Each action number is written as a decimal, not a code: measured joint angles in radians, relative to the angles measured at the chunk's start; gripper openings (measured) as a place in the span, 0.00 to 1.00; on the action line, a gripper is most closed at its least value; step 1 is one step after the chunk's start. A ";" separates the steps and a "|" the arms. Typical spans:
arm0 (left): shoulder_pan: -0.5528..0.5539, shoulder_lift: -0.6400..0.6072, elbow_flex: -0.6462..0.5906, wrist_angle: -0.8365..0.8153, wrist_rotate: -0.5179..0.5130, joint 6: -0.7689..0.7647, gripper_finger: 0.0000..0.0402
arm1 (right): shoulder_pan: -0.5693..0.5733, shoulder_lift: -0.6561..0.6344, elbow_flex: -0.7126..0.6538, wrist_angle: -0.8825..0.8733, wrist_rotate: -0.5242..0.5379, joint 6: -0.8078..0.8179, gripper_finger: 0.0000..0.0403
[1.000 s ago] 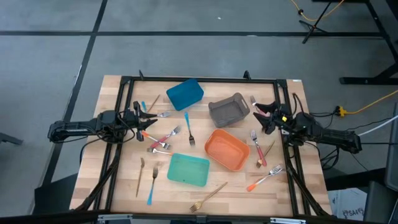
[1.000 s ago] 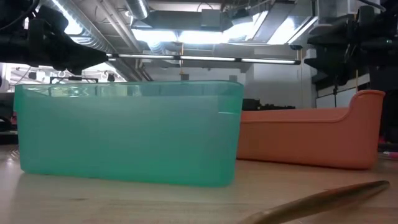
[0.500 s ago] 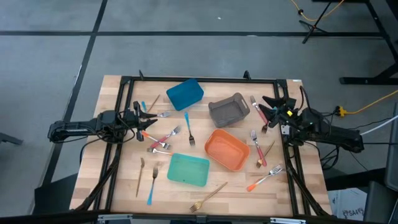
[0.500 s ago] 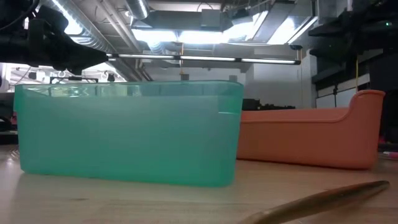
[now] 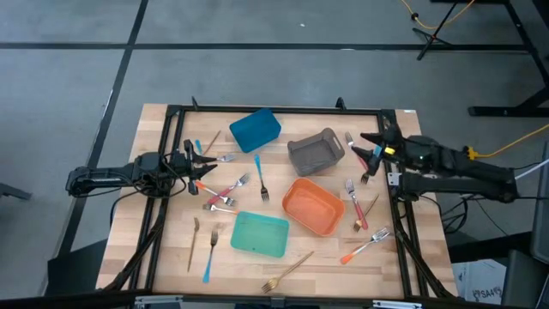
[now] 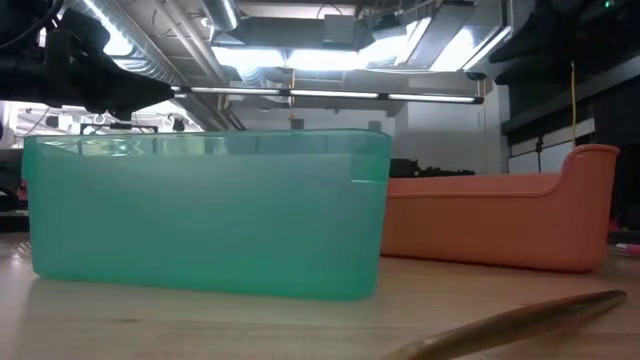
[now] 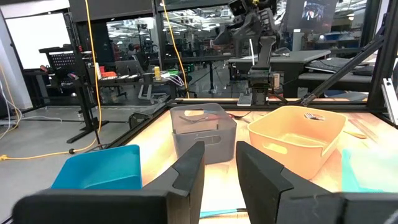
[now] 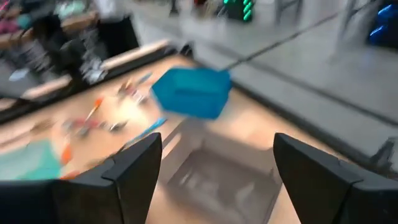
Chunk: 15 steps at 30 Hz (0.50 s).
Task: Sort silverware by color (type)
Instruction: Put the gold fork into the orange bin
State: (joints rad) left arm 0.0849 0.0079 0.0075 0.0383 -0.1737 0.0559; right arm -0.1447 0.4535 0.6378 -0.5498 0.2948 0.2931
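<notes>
Hovering just right of the grey bin (image 5: 315,151), the right gripper (image 5: 371,148) stands spread and empty; the left gripper (image 5: 199,165), well left, shows a narrow gap, empty.

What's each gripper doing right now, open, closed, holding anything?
Left gripper: fingers slightly apart, nothing between them, at the table's left side.
Right gripper: wide open, empty, just right of the grey bin.
</notes>
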 joint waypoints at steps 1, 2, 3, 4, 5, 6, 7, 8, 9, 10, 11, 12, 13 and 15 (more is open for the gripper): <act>0.000 0.000 0.000 0.000 0.000 0.000 0.21 | 0.000 0.021 0.030 -0.041 -0.040 0.017 0.74; 0.000 0.000 0.000 0.000 0.000 0.000 0.21 | 0.000 0.042 0.056 -0.076 -0.075 0.035 0.74; 0.000 0.000 0.000 0.000 0.000 0.000 0.21 | 0.000 0.062 0.079 -0.109 -0.109 0.052 0.74; 0.000 0.000 0.000 0.000 0.000 0.000 0.21 | 0.000 0.081 0.096 -0.137 -0.135 0.072 0.74; 0.000 0.000 0.000 0.000 0.000 0.000 0.21 | 0.001 0.099 0.112 -0.163 -0.157 0.086 0.74; 0.000 0.000 0.000 0.000 0.000 0.000 0.21 | 0.001 0.116 0.124 -0.182 -0.173 0.097 0.74; 0.000 0.000 0.000 0.000 0.000 0.000 0.21 | 0.001 0.132 0.132 -0.196 -0.190 0.103 0.74; 0.000 0.000 0.000 0.000 0.000 0.000 0.21 | 0.001 0.148 0.136 -0.208 -0.208 0.105 0.74; 0.000 0.000 0.000 0.000 0.000 0.000 0.21 | 0.001 0.163 0.137 -0.216 -0.227 0.105 0.74; 0.000 0.000 0.000 0.000 0.000 0.000 0.21 | 0.001 0.177 0.137 -0.224 -0.249 0.104 0.74; 0.000 0.000 0.000 0.000 0.000 0.000 0.21 | 0.001 0.189 0.137 -0.232 -0.274 0.104 0.74; 0.000 0.000 0.000 0.000 0.000 0.000 0.21 | 0.001 0.198 0.137 -0.243 -0.300 0.103 0.74; 0.000 0.000 0.000 0.000 0.000 0.000 0.21 | 0.001 0.210 0.137 -0.253 -0.326 0.103 0.74; 0.000 0.000 0.000 0.000 0.000 0.000 0.21 | 0.002 0.239 0.137 -0.260 -0.377 0.103 0.74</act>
State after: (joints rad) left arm 0.0849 0.0082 0.0078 0.0383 -0.1734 0.0559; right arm -0.1431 0.6928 0.7746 -0.8100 -0.0819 0.3964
